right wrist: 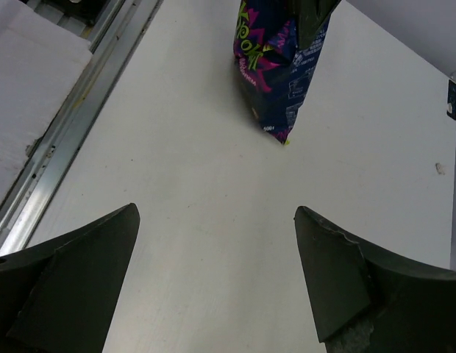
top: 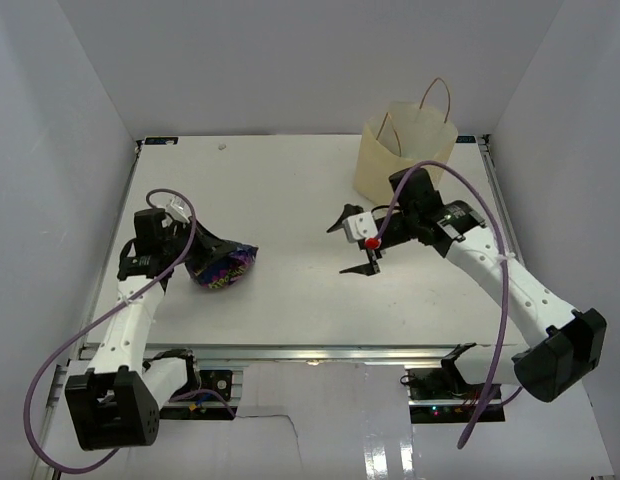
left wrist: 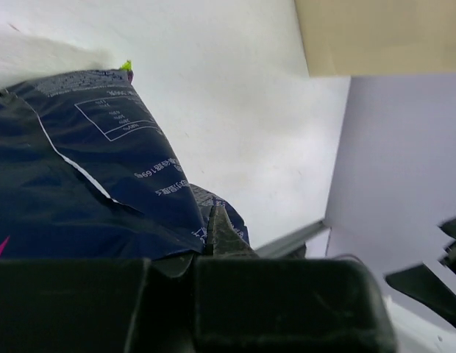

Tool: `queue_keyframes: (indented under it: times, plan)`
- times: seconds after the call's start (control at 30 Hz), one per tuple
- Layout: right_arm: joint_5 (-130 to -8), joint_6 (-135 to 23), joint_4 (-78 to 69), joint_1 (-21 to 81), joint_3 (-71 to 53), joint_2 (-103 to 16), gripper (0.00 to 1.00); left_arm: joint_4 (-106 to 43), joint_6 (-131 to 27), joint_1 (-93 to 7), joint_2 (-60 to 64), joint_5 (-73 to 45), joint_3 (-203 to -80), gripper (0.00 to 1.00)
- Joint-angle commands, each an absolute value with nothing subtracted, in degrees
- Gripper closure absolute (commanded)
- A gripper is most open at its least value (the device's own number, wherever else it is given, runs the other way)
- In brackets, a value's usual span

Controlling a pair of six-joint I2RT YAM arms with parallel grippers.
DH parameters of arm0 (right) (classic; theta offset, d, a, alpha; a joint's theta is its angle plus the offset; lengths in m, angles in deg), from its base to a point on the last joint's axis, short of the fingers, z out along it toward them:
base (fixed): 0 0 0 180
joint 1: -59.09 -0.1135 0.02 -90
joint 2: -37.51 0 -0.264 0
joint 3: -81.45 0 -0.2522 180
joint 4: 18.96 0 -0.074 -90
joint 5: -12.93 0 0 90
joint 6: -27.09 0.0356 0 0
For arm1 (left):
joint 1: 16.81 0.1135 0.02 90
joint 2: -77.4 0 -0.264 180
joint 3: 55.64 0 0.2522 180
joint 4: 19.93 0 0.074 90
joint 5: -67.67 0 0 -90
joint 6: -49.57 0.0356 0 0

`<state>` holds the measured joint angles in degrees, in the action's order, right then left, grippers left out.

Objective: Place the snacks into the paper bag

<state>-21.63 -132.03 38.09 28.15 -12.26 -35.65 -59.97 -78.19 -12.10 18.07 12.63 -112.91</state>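
Note:
A dark blue snack packet (top: 226, 268) with purple and green print hangs at the left of the table, pinched at its top edge by my left gripper (top: 200, 258). In the left wrist view the packet (left wrist: 88, 176) fills the left side and the gripper (left wrist: 209, 234) is shut on its edge. My right gripper (top: 348, 245) hovers open over the table's middle right, with nothing between its fingers. The right wrist view shows that gripper (right wrist: 217, 213) wide open, with the packet (right wrist: 279, 66) far ahead. The tan paper bag (top: 408, 150) stands upright at the back right, behind the right arm, and also shows as a tan paper bag (left wrist: 375, 37) in the left wrist view.
White walls close the table in at the left, back and right. A metal rail (top: 320, 352) runs along the near edge between the arm bases. Purple cables loop off both arms.

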Motion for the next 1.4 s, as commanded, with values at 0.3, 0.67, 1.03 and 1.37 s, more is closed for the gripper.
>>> queue_keyframes:
  times: [0.3,0.67,1.03,1.37]
  plan:
    - [-51.4,-92.1,-12.9,3.0,-29.2,-37.6,0.1,-54.5,-93.8,-25.3,29.8,21.0,-115.0,1.0]
    - [-67.3,-90.2,-26.6,-1.2,-32.1,-42.0,0.1,-53.7,-98.3,-27.8,30.3,22.8,-117.2,1.0]
    - [-64.3,-86.8,-26.6,-2.0,-27.3,-48.7,0.17,-53.2,-99.7,-29.1,29.5,23.2,-117.8,1.0]
    - [-58.4,-88.9,-21.1,-1.6,-25.4,-47.9,0.85,-52.7,-101.5,-29.3,31.0,22.7,-117.1,0.81]
